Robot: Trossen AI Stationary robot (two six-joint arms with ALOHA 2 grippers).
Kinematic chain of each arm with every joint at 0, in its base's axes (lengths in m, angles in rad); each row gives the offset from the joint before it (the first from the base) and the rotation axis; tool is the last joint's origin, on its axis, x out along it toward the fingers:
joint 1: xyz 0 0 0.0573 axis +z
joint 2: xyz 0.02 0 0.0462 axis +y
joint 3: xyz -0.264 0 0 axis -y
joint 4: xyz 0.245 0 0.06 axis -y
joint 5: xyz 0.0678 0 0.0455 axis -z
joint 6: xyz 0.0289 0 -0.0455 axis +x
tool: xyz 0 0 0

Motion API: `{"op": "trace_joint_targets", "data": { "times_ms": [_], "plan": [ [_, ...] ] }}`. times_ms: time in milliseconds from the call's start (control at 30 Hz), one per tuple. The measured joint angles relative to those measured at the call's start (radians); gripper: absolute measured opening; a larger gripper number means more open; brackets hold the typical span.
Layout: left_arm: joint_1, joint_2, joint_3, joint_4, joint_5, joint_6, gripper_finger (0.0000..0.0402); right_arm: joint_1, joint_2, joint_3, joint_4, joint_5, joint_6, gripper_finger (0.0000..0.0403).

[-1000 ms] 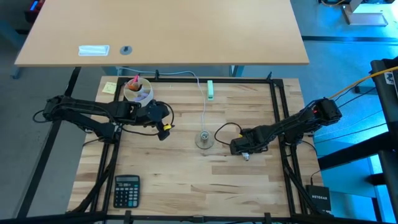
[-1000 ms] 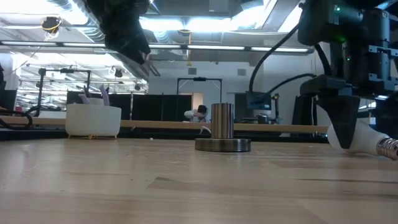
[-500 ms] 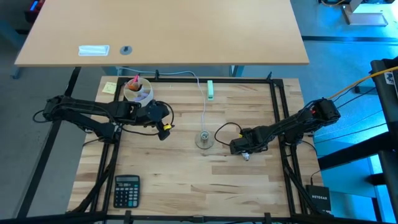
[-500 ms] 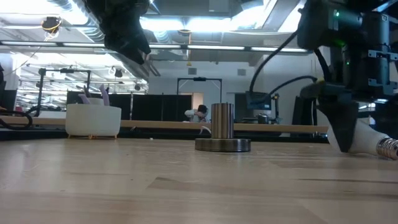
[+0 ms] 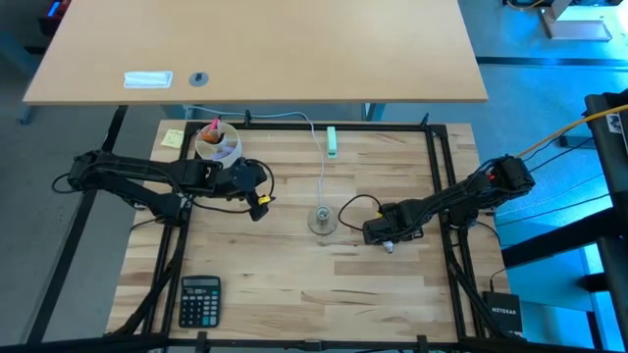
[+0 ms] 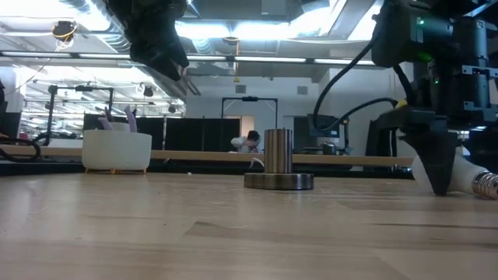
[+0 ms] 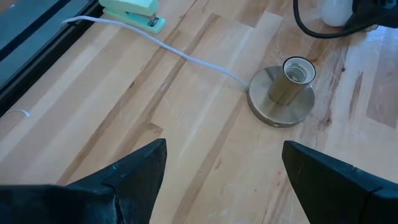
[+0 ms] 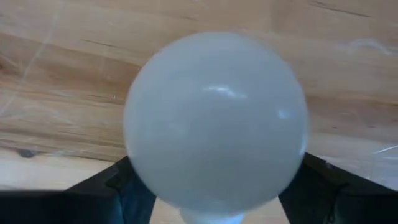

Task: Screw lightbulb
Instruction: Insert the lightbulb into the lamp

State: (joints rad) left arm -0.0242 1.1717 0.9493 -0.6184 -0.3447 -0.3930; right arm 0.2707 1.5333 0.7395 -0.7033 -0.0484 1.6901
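Note:
The white lightbulb (image 8: pixel 214 121) lies on its side on the wooden table right of the socket, its silvery screw base (image 6: pixel 487 185) low over the wood. My right gripper (image 5: pixel 385 237) stands over it, its fingers on either side of the glass globe. The round grey metal socket base (image 5: pixel 322 220) stands upright at the table's middle, its opening (image 7: pixel 299 70) empty. My left gripper (image 5: pixel 257 201) hovers open above the table, left of the socket; it also shows in the left wrist view (image 7: pixel 224 180). My right gripper pinches the bulb's round glass part between its two fingers, one finger (image 8: pixel 134 183) on each of two opposite sides (image 8: pixel 140 155). The fingers come from above, pointing down. The bulb lies on the table, its glass (image 6: pixel 467 173) showing behind one finger.
A thin white cord (image 5: pixel 324 167) runs from the socket past a pale green stapler to the far edge. A white cup (image 5: pixel 217 144) and a yellow note (image 5: pixel 174 138) sit far left, a calculator (image 5: pixel 200 299) near left.
In the low view my right gripper's visible finger has shifted a little sideways toward the bulb's screw-base end and now covers more of the glass. The bulb has stayed where it lay on the table.

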Motion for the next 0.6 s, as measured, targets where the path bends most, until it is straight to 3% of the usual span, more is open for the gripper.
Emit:
{"op": "trace_joint_targets", "data": {
  "times_ms": [233, 600],
  "plan": [
    [0.000, 0.000, 0.000, 0.000, 0.000, -0.001, 0.0310, 0.000, -0.008, -0.001, -0.003, -0.005, 0.000, 0.0214],
    [0.000, 0.000, 0.000, 0.001, 0.000, -0.001, 0.0310, 0.000, -0.025, 0.053, -0.032, 0.032, -0.041, 0.0216]
  ]
}}
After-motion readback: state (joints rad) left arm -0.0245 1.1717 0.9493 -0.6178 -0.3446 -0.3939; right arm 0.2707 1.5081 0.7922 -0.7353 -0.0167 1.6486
